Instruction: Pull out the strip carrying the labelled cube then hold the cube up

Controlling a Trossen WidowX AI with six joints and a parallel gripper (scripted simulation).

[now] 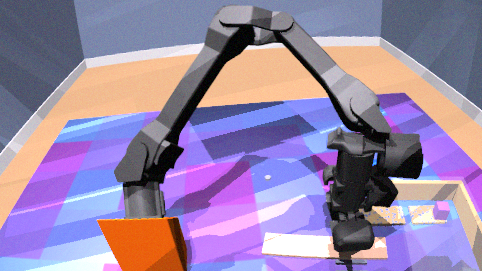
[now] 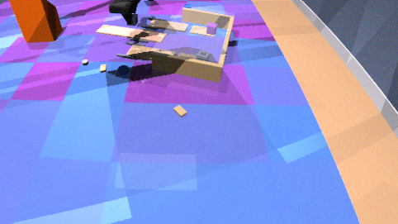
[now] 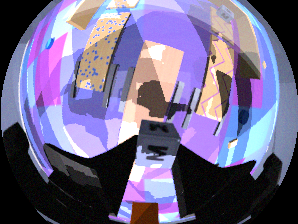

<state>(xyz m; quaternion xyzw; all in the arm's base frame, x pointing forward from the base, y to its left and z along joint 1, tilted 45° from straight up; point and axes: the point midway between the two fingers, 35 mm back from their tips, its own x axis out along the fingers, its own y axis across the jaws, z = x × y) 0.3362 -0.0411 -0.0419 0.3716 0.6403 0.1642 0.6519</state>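
Observation:
My gripper (image 3: 153, 141) (image 2: 131, 22) is shut on the grey labelled cube (image 3: 157, 131), whose dark letters face the wrist camera. It holds the cube above the plain strip (image 1: 295, 245) (image 2: 113, 31) (image 3: 156, 65), with a dark shadow on the strip below. In the exterior and top views the cube is hidden or too dark to tell. The plain strip is in one piece and lies mostly outside the open-fronted box (image 2: 187, 69) (image 1: 430, 183). The dotted strip (image 3: 99, 52) (image 2: 167, 25) has a gap before its far piece (image 2: 196, 30). The zigzag strip (image 3: 207, 95) (image 2: 142, 52) lies on the other side.
A purple-lit cube (image 1: 441, 210) (image 2: 211, 28) sits on the dotted strip's far piece. Another grey cube (image 2: 202, 54) (image 3: 225, 12) is at the zigzag strip's far end. Dark rails flank the strips. Small blocks (image 2: 180, 111) (image 2: 103, 68) and a blue disc (image 2: 123, 69) lie outside the box.

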